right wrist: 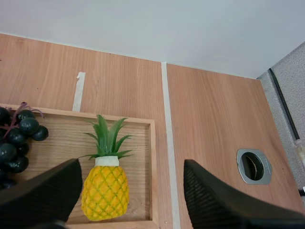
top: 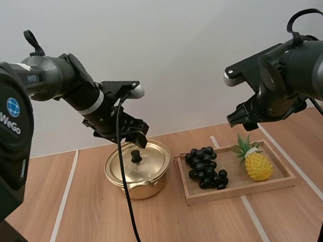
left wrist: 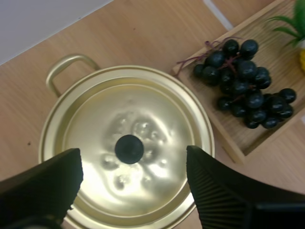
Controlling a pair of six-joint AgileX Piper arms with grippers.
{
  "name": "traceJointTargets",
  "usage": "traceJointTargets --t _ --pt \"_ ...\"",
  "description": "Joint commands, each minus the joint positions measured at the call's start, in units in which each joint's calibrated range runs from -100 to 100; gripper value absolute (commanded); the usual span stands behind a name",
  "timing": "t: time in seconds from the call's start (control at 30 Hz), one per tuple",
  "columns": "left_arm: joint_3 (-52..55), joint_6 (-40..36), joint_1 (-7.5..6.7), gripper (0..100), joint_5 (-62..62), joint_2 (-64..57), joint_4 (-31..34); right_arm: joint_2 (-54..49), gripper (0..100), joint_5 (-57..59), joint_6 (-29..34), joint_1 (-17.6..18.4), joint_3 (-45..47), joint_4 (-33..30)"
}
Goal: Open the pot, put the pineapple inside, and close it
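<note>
- Left gripper is hovering just above the pot, its two fingers standing well apart with nothing between them. In the left wrist view the black knob is sitting roughly midway between them.
- Right gripper is hanging above the wooden tray, with its fingers spread and holding nothing.
- Below it, the pineapple is lying on the tray, near the grapes but not touching them.
- Closed on the pot, the lid is resting flat. The pot is standing on the table just beside the tray, so lifting the lid looks like the step in hand.
- Doing it well is, I judge, coming down to keeping the knob centred while the left gripper is descending straight, and closing only once the tips are level with the knob's widest part.
- Lifting vertically should be keeping the thin lid from dragging on the rim and shifting the light pot.
- Carrying the lid away from the tray side seems wise, since the right arm will be needing a free path from the pineapple to the pot's mouth.
</note>
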Motion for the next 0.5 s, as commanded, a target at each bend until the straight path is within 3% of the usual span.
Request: traceJointTargets --t 0.0,0.47 --pt "-0.16 3.74 -0.25 100 -0.68 -0.16 -5.99 -0.69 100 -0.99 -0.15 -0.22 -0.59 0.04" --pt "-0.16 3.64 -0.25 100 0.75 -0.16 -4.98 -0.69 100 -0.99 -0.15 -0.22 -0.59 -0.07"
